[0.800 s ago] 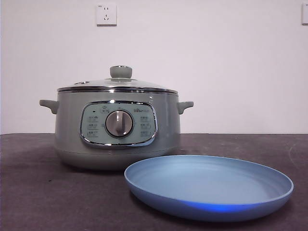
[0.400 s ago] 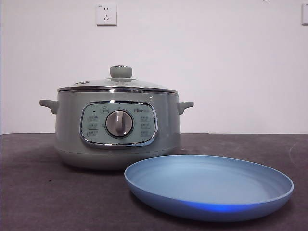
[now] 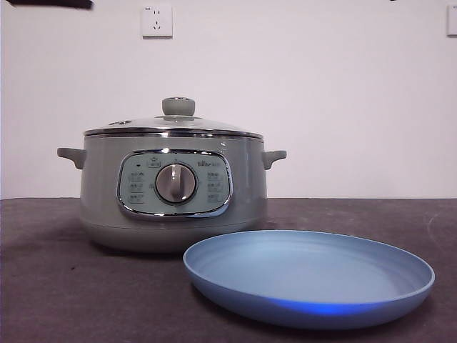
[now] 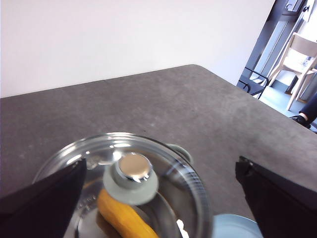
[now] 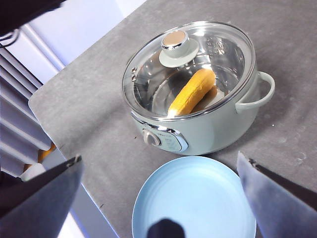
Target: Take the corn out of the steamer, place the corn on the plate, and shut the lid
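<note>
The sage-green steamer (image 3: 175,196) stands on the dark table with its glass lid (image 3: 173,126) on. Through the glass the yellow-orange corn (image 5: 191,92) lies inside the pot, also showing as corn (image 4: 124,218) under the lid knob (image 4: 132,174). The light-blue plate (image 3: 308,275) lies bare in front of the pot, to its right. My left gripper (image 4: 161,166) hovers open above the lid, its jaws spread to either side of the knob and clear of it. My right gripper (image 5: 159,157) is open high above the plate (image 5: 193,198) and holds nothing.
A black arm tip (image 3: 50,3) shows at the front view's top left corner. The table edge (image 5: 74,144) runs close to the steamer's panel side. A chair (image 4: 299,59) stands off beyond the table.
A black arm tip has come into the front view's top left corner. Steamer, lid and plate have not moved.
</note>
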### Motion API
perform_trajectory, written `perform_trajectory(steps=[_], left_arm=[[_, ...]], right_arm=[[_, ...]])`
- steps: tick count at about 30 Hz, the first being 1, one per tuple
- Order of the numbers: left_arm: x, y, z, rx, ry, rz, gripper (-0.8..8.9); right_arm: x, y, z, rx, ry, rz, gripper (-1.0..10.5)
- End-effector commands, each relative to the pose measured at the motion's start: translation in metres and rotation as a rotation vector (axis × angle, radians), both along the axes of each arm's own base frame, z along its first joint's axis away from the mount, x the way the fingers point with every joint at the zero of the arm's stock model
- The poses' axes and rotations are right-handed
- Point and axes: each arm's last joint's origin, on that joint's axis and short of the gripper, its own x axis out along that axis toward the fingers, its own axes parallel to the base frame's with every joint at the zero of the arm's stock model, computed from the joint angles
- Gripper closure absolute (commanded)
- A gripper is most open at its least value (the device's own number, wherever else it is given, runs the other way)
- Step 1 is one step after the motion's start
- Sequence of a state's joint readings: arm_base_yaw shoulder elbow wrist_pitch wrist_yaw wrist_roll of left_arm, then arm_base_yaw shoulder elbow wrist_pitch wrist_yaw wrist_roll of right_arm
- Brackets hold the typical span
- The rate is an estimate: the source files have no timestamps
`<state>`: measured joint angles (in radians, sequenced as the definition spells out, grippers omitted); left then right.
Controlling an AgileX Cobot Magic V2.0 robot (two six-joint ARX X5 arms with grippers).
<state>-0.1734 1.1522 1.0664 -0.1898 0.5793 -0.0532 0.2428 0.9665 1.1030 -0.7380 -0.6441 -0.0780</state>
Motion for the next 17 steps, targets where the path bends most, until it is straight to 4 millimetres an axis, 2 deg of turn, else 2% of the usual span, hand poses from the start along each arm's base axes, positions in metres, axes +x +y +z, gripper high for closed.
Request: perform_trajectory(steps=[1,9,17], left_arm=[[0.016,-0.01,-0.004,0.014,-0.003,0.01,3.06],[0.06,-0.043,-0.023,0.092,-0.012,0.025,3.06],[0.084,-0.072,-0.06,0.211,0.051,0.036,3.06]], right_arm=[[0.0,0.0,0.001,0.002,-0.006,-0.001,3.8],[0.0,0.0,0.0,-0.014,-0.001,-0.021,3.8],[0.0,0.0,0.0,-0.014,0.0,-0.021,3.8]])
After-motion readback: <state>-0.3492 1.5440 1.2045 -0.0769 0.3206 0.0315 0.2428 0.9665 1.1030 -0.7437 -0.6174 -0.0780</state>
